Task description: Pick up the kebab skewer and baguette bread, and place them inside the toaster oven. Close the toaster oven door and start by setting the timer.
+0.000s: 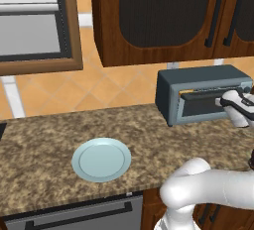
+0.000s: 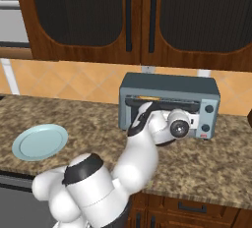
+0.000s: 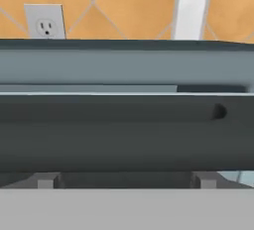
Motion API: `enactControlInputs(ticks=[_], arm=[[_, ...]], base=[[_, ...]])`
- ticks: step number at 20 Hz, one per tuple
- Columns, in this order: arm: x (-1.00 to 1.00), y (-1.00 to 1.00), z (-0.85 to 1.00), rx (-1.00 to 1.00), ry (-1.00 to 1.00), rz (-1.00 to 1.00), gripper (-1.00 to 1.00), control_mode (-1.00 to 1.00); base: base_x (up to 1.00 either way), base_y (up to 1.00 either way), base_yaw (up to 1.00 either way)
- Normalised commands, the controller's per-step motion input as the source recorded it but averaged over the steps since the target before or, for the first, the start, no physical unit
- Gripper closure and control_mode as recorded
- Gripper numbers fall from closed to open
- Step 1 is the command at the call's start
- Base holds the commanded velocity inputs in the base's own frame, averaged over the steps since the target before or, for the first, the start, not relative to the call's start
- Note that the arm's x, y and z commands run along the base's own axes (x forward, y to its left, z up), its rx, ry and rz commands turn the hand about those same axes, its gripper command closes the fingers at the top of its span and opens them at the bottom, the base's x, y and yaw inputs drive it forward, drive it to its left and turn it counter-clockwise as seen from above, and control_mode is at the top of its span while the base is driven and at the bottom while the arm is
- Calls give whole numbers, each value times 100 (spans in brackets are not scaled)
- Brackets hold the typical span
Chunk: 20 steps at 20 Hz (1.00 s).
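Toaster oven [image 2: 169,88] knobs [image 2: 209,109] at right base view.

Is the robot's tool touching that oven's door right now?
Cannot tell. In the right base view the tool sits right at the toaster oven door, but no view shows contact or gap plainly.

Glossy white rounded arm [image 2: 140,156], dark joint bands

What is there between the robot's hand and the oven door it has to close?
Nothing visible. The gripper is right up at the toaster oven door, by its dark bar handle, jaws open, and no object sits between them. The light blue plate lies well off to the side on the counter.
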Motion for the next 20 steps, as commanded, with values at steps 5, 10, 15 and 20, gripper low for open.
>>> enactControlInputs(ticks=[5,10,15,20], arm=[[18,0,0,0,0,0,-100,-100],[17,0,0,0,0,0,-100,-100],[34,0,0,0,0,0,-100,-100],[8,0,-4,0,1,0,-100,-100]], base=[[0,0,0],[0,0,0],[0,0,0],[0,0,0]])
